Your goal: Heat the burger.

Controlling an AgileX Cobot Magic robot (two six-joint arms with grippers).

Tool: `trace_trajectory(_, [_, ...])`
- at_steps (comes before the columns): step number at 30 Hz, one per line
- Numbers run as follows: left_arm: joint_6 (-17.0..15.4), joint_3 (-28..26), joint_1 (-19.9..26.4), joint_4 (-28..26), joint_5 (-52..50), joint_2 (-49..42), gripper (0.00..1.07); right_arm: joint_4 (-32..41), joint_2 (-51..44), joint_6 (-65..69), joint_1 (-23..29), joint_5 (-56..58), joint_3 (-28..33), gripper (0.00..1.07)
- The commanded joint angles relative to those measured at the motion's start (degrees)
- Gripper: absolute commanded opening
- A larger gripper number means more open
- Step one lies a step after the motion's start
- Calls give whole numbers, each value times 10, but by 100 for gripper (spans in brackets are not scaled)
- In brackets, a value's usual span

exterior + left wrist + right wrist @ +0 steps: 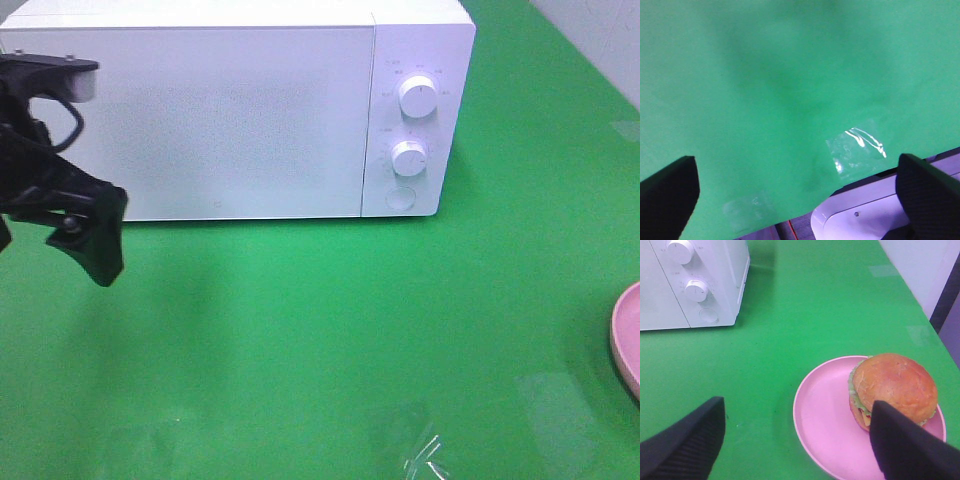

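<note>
A green worktop (330, 330) carries a white microwave (230, 110); its dial lettering is too blurred to read. Only the right wrist view shows the burger (892, 390), on a pink plate (825, 425) beneath the spread, empty right end effector (797, 440). The left end effector (800, 190) is likewise spread and empty.

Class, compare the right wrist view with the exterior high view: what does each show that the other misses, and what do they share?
Only the right wrist view shows the burger, sitting on the pink plate, and the open right gripper. Only the exterior high view shows the left gripper and most of the microwave's closed door. Both show the microwave's two knobs, the plate's rim and the green table.
</note>
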Motion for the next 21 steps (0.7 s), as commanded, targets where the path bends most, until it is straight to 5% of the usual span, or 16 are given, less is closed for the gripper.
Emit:
trace_trajectory(1, [31,-2,80,-25,34,-22,102,-1,-15,-5,-5,-3,0,76])
trace_trajectory(8, [35,37,171,-48,36,-77,102,-1,-15,-5,-5,-3,0,76])
trace_trajectory(21, [36,186,181,-48,4,-252,102,-1,-15,-5,-5,-3,0,76])
